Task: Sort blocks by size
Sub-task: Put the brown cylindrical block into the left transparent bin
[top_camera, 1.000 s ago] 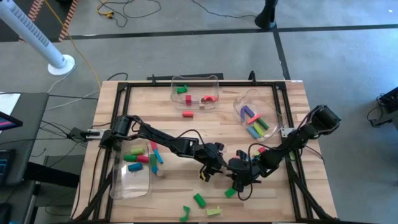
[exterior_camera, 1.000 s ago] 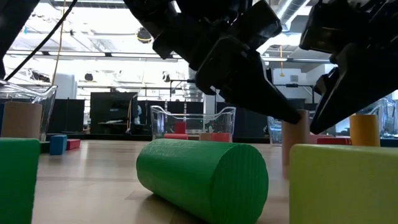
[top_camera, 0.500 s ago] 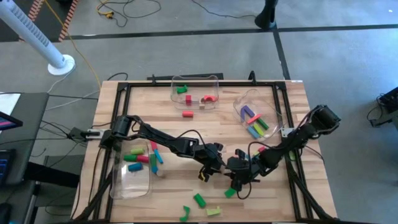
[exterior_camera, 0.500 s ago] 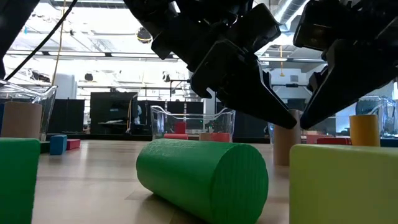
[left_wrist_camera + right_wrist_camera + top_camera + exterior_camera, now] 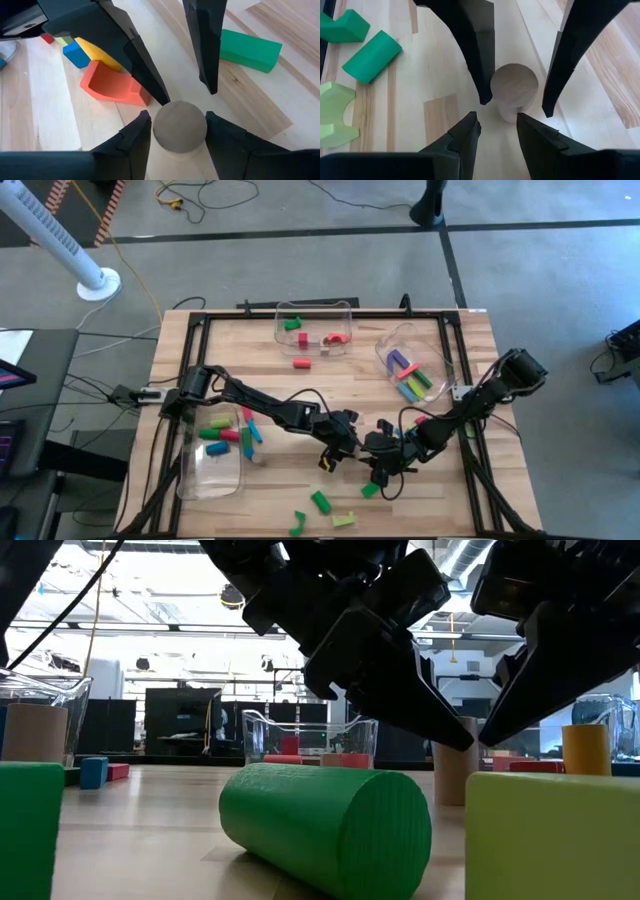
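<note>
Left wrist view: tan cylinder [image 5: 180,126] stands upright on the wooden table [image 5: 460,330], front-centre, with both arms converged on it. The left gripper [image 5: 177,117] straddles it. Its two dark fingers [image 5: 131,142] stand on opposite sides of the cylinder with a gap still showing, so I read that as closing, not yet a grip, with the base on the wood. The right gripper [image 5: 497,122] comes in from the opposite side. Its claw is spread and holds nothing, with the tips just beside the cylinder's top and the cylinder just ahead of them. An orange-red arch block [image 5: 112,86] lies near the cylinder, with a blue block [image 5: 76,54] and a yellow block [image 5: 100,54] just past it. A green bar [image 5: 248,49] lies flat near the cylinder on the other side. A green cylinder [image 5: 371,56] lies on its side further out toward the front edge, next to a light-green arch [image 5: 335,112] and another green piece [image 5: 342,27]. In the low view the tan cylinder shows upright behind those two, between the dark fingers. Three clear bins sit well apart from the tan cylinder: the left bin [image 5: 200,480], the back bin [image 5: 345,308] and the back-right bin [image 5: 385,345], each with a few coloured blocks inside.
</note>
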You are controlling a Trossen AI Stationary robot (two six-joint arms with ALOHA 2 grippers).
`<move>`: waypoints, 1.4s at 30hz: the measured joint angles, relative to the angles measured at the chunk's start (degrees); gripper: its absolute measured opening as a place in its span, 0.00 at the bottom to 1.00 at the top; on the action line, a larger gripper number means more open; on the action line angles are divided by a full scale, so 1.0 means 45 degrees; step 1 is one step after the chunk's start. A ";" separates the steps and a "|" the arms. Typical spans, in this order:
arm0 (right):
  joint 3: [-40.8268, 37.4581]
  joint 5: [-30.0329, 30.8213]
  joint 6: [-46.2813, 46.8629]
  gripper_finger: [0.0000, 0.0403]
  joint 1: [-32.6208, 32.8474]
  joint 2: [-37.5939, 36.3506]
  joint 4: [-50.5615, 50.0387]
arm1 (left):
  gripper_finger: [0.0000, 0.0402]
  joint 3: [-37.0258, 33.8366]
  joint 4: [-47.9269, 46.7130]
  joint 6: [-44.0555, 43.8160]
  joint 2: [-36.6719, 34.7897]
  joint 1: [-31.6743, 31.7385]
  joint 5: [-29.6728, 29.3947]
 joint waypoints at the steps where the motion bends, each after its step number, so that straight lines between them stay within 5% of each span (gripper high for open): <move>1: 0.0000 0.0000 0.0003 0.41 0.0000 0.0000 -0.0020 | 0.41 0.0000 -0.0005 0.0041 0.0000 0.0000 0.0000; 6: 0.0000 -0.0005 0.0005 0.41 0.0106 0.0000 -0.0112 | 0.31 0.0015 0.0029 0.0176 0.0000 0.0000 0.0015; 18: 0.0000 -0.0010 0.0010 0.41 0.0520 0.0000 -0.0335 | 0.32 0.0089 -0.0265 0.0193 -0.0039 0.0000 0.0015; 34: 0.0000 -0.0015 0.0253 0.41 0.0898 -0.0034 -0.1127 | 0.32 0.3015 -0.6071 0.1408 -0.0070 -0.0002 -0.0848; 42: 0.0000 0.0342 0.0248 0.41 0.1124 -0.0034 -0.1132 | 0.32 0.3308 -0.8185 0.1400 -0.1412 0.0000 -0.1349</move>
